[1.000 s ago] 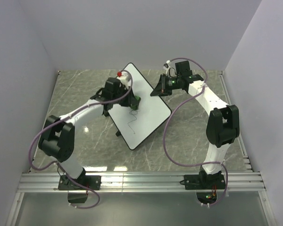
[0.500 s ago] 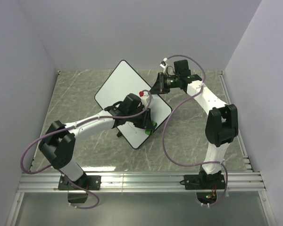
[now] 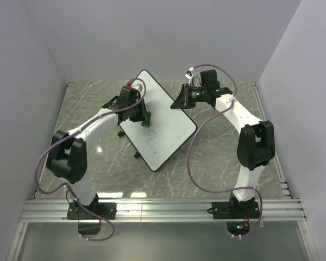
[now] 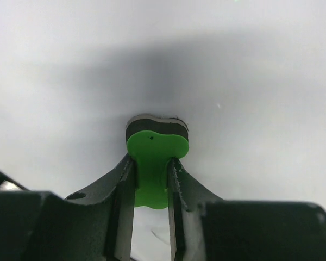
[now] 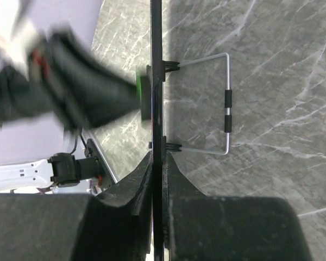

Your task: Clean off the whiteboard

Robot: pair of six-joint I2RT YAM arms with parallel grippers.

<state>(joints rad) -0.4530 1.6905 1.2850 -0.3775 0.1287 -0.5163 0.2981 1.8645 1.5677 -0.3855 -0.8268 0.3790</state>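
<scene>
From above, the left gripper point(image 3: 144, 118) is pinched tight on a small green bone-shaped eraser point(image 3: 145, 122) and presses it onto the large white rectangular whiteboard point(image 3: 171, 128) with its thin black rim. The right gripper point(image 3: 180, 101) is closed on that board's far right edge. The whiteboard stands over the far middle of the grey marbled table point(image 3: 223, 157), face tilted upward. Its long axis runs from the far edge toward the near right corner. A thin dark squiggle point(image 3: 150, 142) marks its nearer half.

At the left wrist, the fingers point(image 4: 122, 182) clamp the eraser's narrow waist. The eraser's dark felt face sits against the board, which is plain white around it.

At the right wrist, the whiteboard shows edge-on as a thin black line, with the jaws shut on it from both sides. A silver wire stand point(image 5: 226, 103) juts from its back over the table. The eraser touches its front face, and the arm holding it is blurred.
</scene>
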